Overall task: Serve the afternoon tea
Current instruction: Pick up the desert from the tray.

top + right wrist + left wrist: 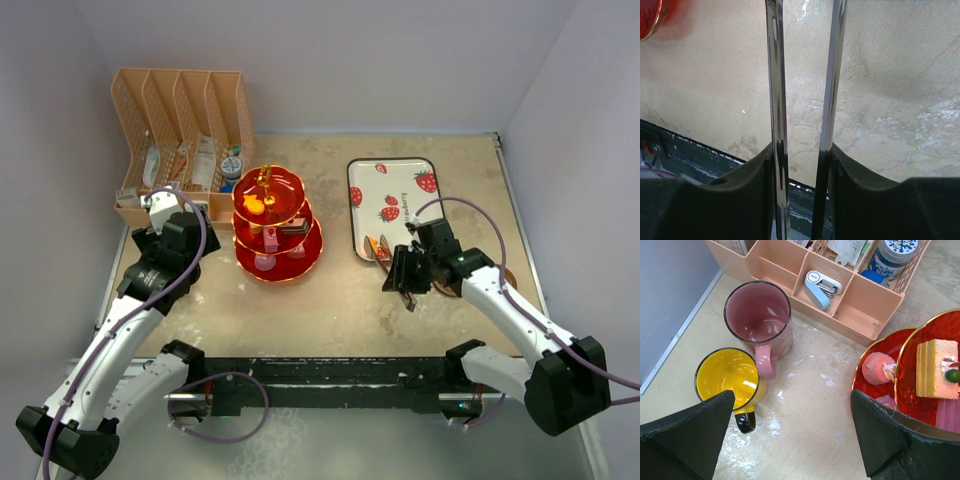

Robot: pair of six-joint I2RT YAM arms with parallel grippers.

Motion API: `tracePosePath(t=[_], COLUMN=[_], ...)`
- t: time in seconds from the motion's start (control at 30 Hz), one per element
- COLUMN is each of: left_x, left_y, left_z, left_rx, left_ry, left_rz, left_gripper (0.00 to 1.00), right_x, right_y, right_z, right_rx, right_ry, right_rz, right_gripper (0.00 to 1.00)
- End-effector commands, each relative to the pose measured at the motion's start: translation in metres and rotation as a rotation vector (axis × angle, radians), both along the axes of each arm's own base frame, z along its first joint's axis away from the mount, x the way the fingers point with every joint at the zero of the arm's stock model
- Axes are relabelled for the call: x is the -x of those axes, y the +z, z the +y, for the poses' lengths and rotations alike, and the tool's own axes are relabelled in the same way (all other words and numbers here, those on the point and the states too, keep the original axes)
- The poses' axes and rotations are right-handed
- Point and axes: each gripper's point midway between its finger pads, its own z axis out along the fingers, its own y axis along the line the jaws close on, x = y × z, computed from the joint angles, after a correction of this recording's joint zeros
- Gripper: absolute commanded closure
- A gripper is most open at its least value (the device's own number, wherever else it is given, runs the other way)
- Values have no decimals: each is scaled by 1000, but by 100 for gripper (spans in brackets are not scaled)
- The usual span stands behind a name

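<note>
- Beside the organizer [860,315], pink mug [757,315] and yellow mug [727,377] wait under the open left hand [792,405].
- Right hand [802,150] grips tongs [776,75]; cakes [937,367] sit on the stand [300,262], a sweet [375,247] left on the tray [400,175].

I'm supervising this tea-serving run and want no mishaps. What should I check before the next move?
1. Is the left gripper open: ok, jaws wide apart.
2. Are the pink mug and yellow mug upright and empty: ok, side by side.
3. Is the right gripper holding the tongs: ok, part closed on both blades.
4. Are the tongs carrying a sweet: not yet, the sweet is still on the tray.
5. Is the stand upright with a cake on it: ok.
</note>
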Motion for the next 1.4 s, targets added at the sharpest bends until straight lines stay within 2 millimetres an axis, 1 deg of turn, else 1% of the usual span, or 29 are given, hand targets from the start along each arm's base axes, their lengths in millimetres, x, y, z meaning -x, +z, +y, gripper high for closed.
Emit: tracePosePath(t=[0.0, 0.1, 0.3, 0.5, 0.7, 0.8, 0.93, 1.03, 1.13, 1.2, 1.37], left_x=[-4, -4, -4, -4, -4, -4, -4, -5, -5, -5, -5], left_y=[5, 5, 4, 5, 4, 4, 4, 4, 3, 3, 3], left_z=[-2, -2, -2, -2, -2, -2, -2, -2, -3, -3, -2], left_rx=[8, 9, 8, 8, 7, 6, 7, 7, 7, 7, 6], left_ry=[-2, -2, -2, -1, -2, -1, -2, -3, -3, -3, -1], left_rz=[-27, -27, -25, -26, -25, -22, -25, -22, -21, -20, -20], left_gripper=[4, 4, 4, 4, 4, 4, 4, 4, 4, 4, 4], right_x=[-7, -8, -9, -11, -16, -17, -15, -15, -17, -19, -26], right_y=[18, 19, 10, 7, 11, 11, 7, 6, 13, 21, 54], right_z=[13, 15, 11, 3, 2, 3, 4, 3, 3, 3, 7], right_rx=[-30, -28, 20, 76, 79, 75, 81, 84, 80, 75, 14], right_ry=[52, 51, 43, 16, -10, -12, -3, -1, -9, -18, -34], right_rz=[-45, -51, -35, -42, -67, -70, -56, -58, -78, -100, -189], right_gripper=[58, 58, 58, 59, 64, 60, 60, 65, 71, 75, 76])
